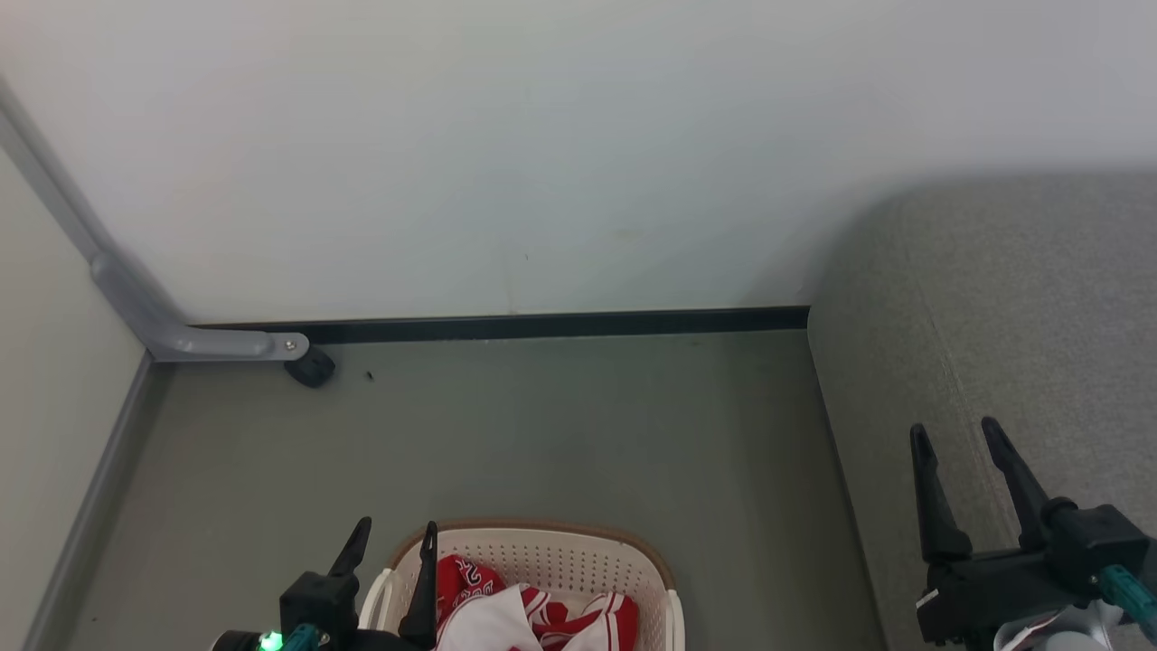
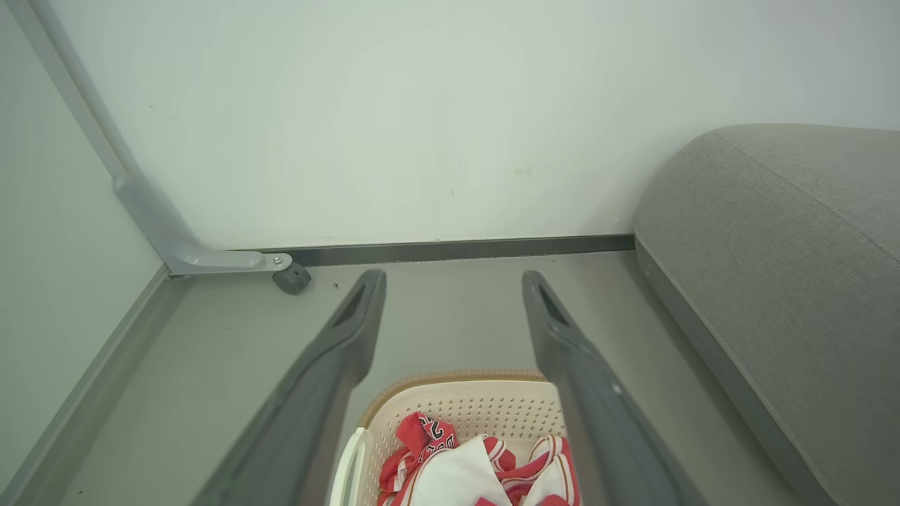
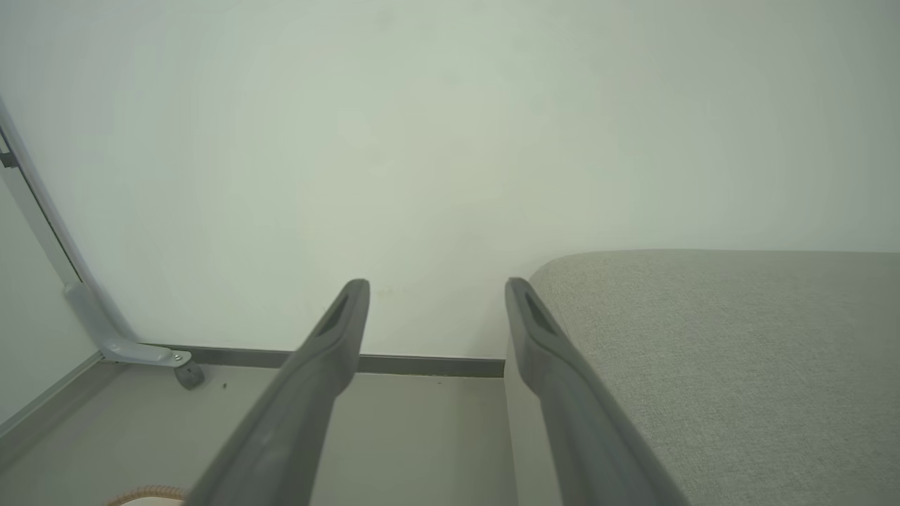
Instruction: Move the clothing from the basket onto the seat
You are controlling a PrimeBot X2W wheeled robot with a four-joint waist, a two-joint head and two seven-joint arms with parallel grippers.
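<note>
Inventory of the corner in front of me, largest item first.

1. Wall (image 1: 542,136): plain and pale, across the far side. A dark skirting strip (image 1: 542,325) runs along its foot.
2. Floor (image 1: 542,425): grey-green, from the skirting to the near edge.
3. Seat (image 1: 1012,307): a big grey fabric cushion with a rounded corner, on the right. Its far left corner meets the wall. No clothing lies on the part I can see.
4. Basket (image 1: 533,525): cream perforated plastic with a brown rim. It stands on the floor at the near edge, left of the seat, with bare floor between the two.
5. Clothing (image 1: 578,624): red cloth with white stripes and a white panel on top, heaped inside the basket. A red fold at the left carries white lettering.
6. My right gripper (image 1: 954,427): near right, over the seat's left margin. Its two dark fingers are spread wide with nothing between them.
7. My left gripper (image 1: 398,526): near left, at the basket's left side. Its fingers are spread wide and hold nothing, and its own camera looks down between them at the clothing.
8. Grey metal strut (image 1: 136,298): slants down the far left corner to the floor.
9. Dark caster (image 1: 312,368): at the strut's foot, just beside the skirting.
</note>
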